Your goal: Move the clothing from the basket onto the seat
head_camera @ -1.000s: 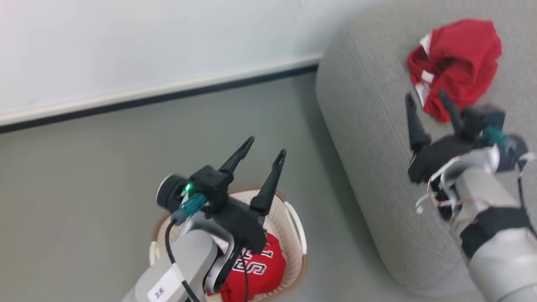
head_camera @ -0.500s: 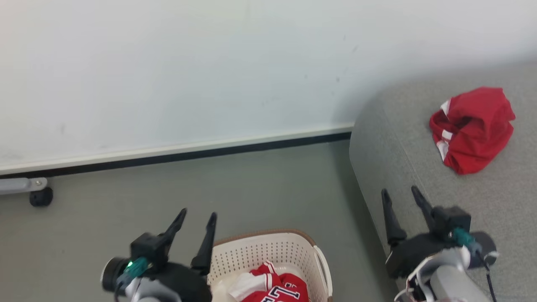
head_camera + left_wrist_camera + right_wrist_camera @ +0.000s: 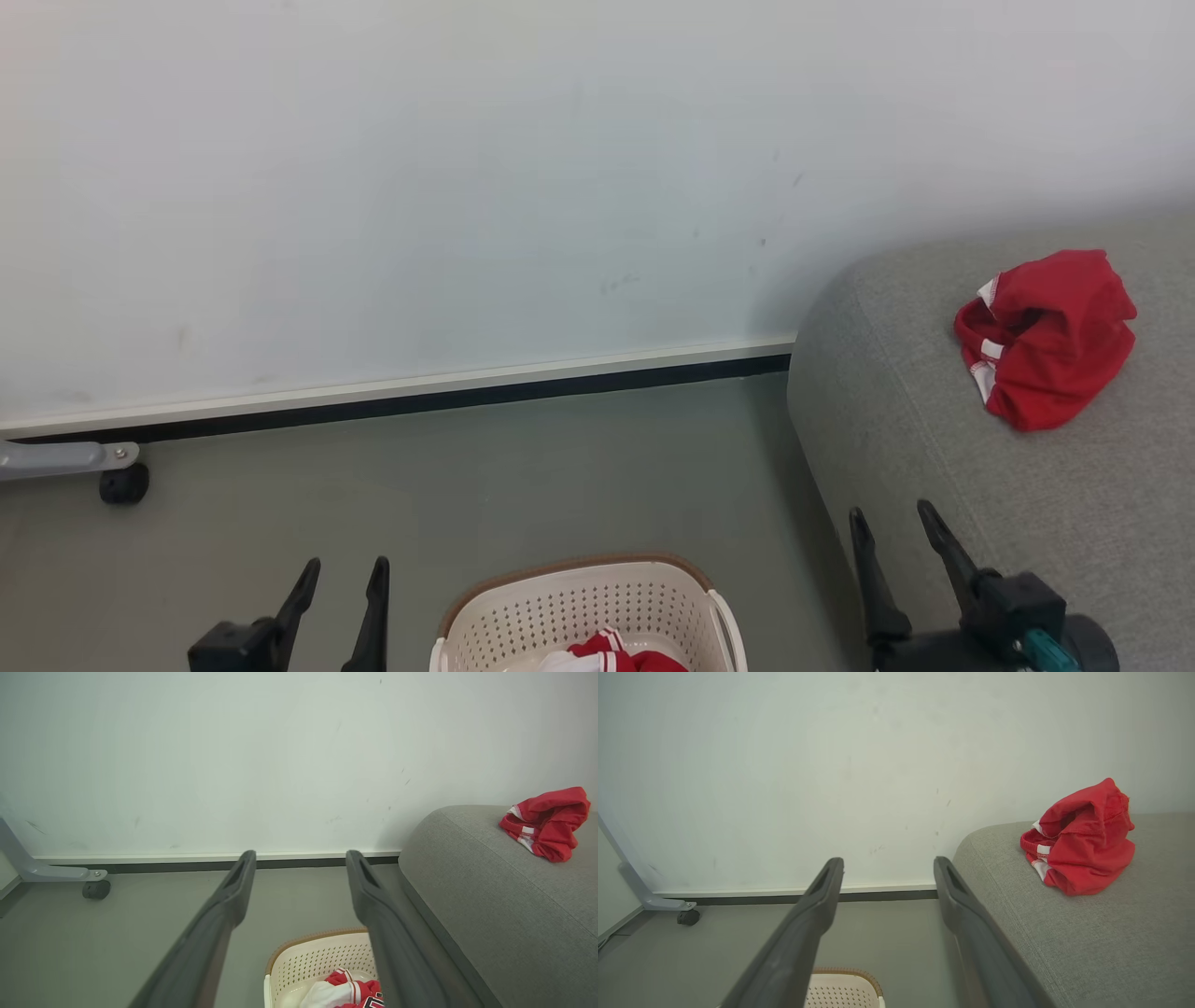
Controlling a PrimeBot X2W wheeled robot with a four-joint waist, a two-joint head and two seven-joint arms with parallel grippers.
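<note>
Left pincer (image 3: 346, 565) and right pincer (image 3: 890, 511) hang released and empty. One red jersey (image 3: 1050, 345) lies crumpled near the sofa's (image 3: 896, 439) far edge. A second jersey (image 3: 621, 653) sits in the basket (image 3: 579, 602) on the floor (image 3: 560, 467), probably the next pick.

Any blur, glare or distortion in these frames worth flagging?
Head view: sharp, evenly lit, soft shadow on the wall beside the sofa. Left wrist view: near fingers slightly soft, basket crisp. Right wrist view: no glare, red garment stitching clear.
</note>
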